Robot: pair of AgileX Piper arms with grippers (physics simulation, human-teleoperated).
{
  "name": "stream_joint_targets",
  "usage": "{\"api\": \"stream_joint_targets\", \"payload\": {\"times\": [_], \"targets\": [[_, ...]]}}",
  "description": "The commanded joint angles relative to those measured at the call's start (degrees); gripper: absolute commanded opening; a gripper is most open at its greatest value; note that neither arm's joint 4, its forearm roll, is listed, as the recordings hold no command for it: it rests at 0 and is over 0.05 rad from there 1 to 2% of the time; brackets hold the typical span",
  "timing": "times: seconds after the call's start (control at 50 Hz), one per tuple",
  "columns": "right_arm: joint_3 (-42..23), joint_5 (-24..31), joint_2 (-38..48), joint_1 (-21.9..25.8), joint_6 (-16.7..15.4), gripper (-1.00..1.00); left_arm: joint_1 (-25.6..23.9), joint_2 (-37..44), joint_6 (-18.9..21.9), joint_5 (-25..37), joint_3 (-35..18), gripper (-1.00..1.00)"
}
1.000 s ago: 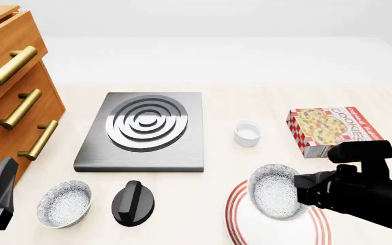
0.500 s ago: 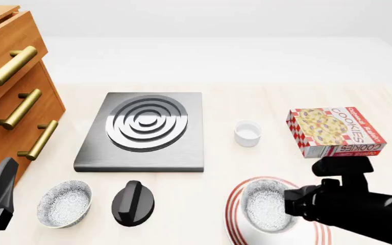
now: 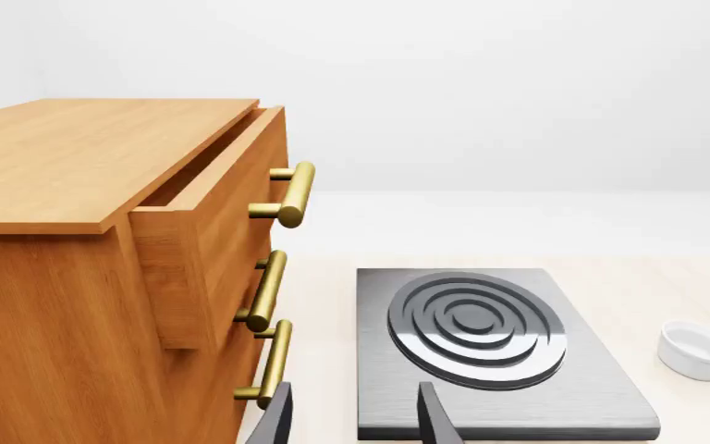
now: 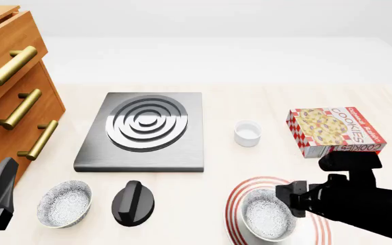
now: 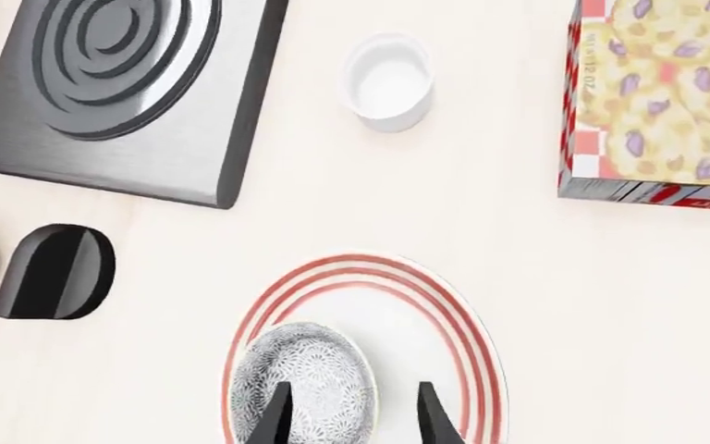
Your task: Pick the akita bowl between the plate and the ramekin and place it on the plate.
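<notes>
Right pincer (image 5: pixel 345 418) has released akita bowl (image 5: pixel 302 381) onto plate (image 5: pixel 454 319) on pale table (image 4: pixel 250 97).

- Front view: high on the arms' side, looking forward and down over the whole table (image 4: pixel 250 66); drawers (image 4: pixel 8 102) at left, cookie box (image 4: pixel 336 131) at right
- Left wrist view: low, near the drawers (image 3: pixel 108 268), facing level across the stove plate (image 3: pixel 491 347)
- Right wrist view: straight down, close over the plate (image 5: pixel 447 324); shares stove plate (image 5: pixel 121 92) and small white cup (image 5: pixel 388 80) with the others

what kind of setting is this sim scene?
Likely a mock kitchen tabletop: a stove burner plate with its knob, a wooden drawer cabinet, plus a cookie box and crockery.
</notes>
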Motion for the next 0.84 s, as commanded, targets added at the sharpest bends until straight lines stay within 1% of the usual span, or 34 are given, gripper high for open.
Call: {"api": "stream_joint_targets", "payload": {"times": [0.02,0.08,0.1,0.12,0.14,0.18,0.22,0.28,0.32,0.4,0.44,0.46,0.48,0.54,0.56,0.64,0.66,0.72,0.76,0.84], "targets": [[-3.3,5.3,-4.2,-2.8,-1.8,1.00,0.0,0.0,0.0,0.0,0.0,1.00],[-5.2,7.8,-6.4,-4.2,-2.7,1.00,0.0,0.0,0.0,0.0,0.0,1.00],[-6.5,9.7,-8.3,-5.5,-4.1,1.00,0.0,0.0,0.0,0.0,0.0,1.00],[-8.1,11.7,-10.5,-7.5,-6.1,1.00,0.0,0.0,0.0,0.0,0.0,1.00],[-8.8,12.5,-11.1,-8.4,-6.5,1.00,0.0,0.0,0.0,0.0,0.0,1.00],[-11.0,14.2,-12.2,-8.4,-5.9,1.00,0.0,0.0,0.0,0.0,0.0,1.00],[-13.5,16.4,-13.9,-9.8,-6.5,1.00,0.0,0.0,0.0,0.0,0.0,1.00],[-15.8,17.8,-15.4,-10.7,-6.7,1.00,0.0,0.0,0.0,0.0,0.0,1.00],[-16.8,18.4,-16.0,-10.8,-7.3,1.00,0.0,0.0,0.0,0.0,0.0,1.00],[-18.6,20.2,-17.3,-11.0,-7.4,1.00,0.0,0.0,0.0,0.0,0.0,1.00],[-20.8,22.0,-18.9,-12.0,-8.5,1.00,0.0,0.0,0.0,0.0,0.0,1.00],[-21.4,22.3,-19.2,-12.3,-8.8,1.00,0.0,0.0,0.0,0.0,0.0,1.00],[-22.0,22.6,-19.5,-13.0,-9.8,1.00,0.0,0.0,0.0,0.0,0.0,1.00],[-23.5,23.4,-20.2,-12.6,-10.2,1.00,0.0,0.0,0.0,0.0,0.0,1.00],[-24.3,23.8,-21.0,-13.2,-11.2,1.00,0.0,0.0,0.0,0.0,0.0,1.00],[-28.5,24.2,-26.1,-17.1,-15.2,1.00,0.0,0.0,0.0,0.0,0.0,1.00],[-30.8,24.4,-27.7,-19.6,-16.1,1.00,0.0,0.0,0.0,0.0,0.0,1.00],[-35.7,24.2,-29.1,-20.5,-15.9,1.00,0.0,0.0,0.0,0.0,0.0,1.00],[-38.2,24.2,-29.7,-22.0,-15.2,1.00,0.0,0.0,0.0,0.0,0.0,1.00],[-43.2,23.6,-30.9,-24.6,-15.0,1.00,0.0,0.0,0.0,0.0,0.0,1.00]]}}
